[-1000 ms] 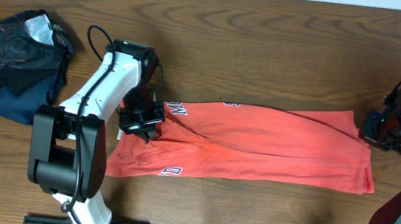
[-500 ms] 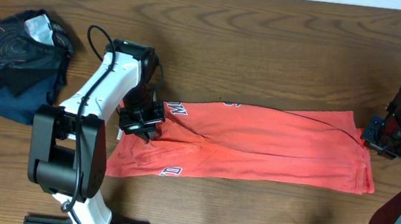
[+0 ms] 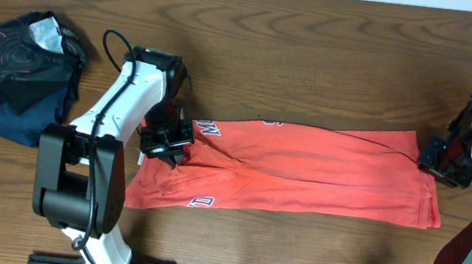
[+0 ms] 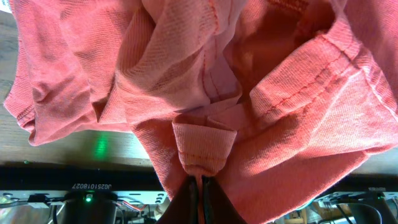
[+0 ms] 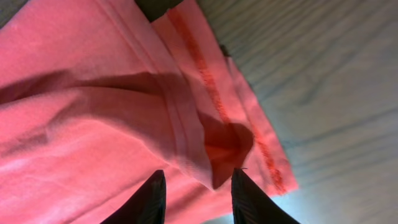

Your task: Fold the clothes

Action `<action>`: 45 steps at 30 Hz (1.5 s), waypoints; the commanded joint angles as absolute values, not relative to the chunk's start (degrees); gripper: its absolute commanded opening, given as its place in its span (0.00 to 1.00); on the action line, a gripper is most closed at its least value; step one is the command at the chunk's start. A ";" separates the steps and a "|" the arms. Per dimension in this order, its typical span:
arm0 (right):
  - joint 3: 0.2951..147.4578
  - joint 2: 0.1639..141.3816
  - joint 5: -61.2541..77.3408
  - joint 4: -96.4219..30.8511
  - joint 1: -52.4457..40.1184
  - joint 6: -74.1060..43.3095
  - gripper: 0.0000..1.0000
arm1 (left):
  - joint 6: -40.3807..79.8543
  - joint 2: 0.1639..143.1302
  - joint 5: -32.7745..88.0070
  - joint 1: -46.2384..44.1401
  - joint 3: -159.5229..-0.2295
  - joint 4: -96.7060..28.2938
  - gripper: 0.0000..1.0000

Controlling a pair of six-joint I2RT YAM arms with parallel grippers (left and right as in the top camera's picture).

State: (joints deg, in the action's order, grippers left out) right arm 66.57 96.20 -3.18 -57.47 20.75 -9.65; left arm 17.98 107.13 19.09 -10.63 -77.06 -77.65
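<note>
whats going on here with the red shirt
Two robot arms are folding a coral-red T-shirt, which lies on the wooden table as a long folded strip. The left gripper is pinched shut on a bunched fold at its left end. The right gripper is at the right end, fingers apart over the hem. A dark garment lies aside, far left.

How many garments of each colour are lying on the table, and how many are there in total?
Red T-shirt: 1
Dark garment: 1
Total: 2
</note>
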 commanded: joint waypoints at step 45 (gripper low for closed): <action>63.72 96.49 -10.94 -64.47 29.91 -19.27 0.01 | 17.45 106.34 10.63 -10.70 -76.71 -80.62 0.06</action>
State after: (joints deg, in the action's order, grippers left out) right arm 63.35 96.20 -11.35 -64.93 29.41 -18.02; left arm 17.98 107.13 13.26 -10.63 -77.06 -79.81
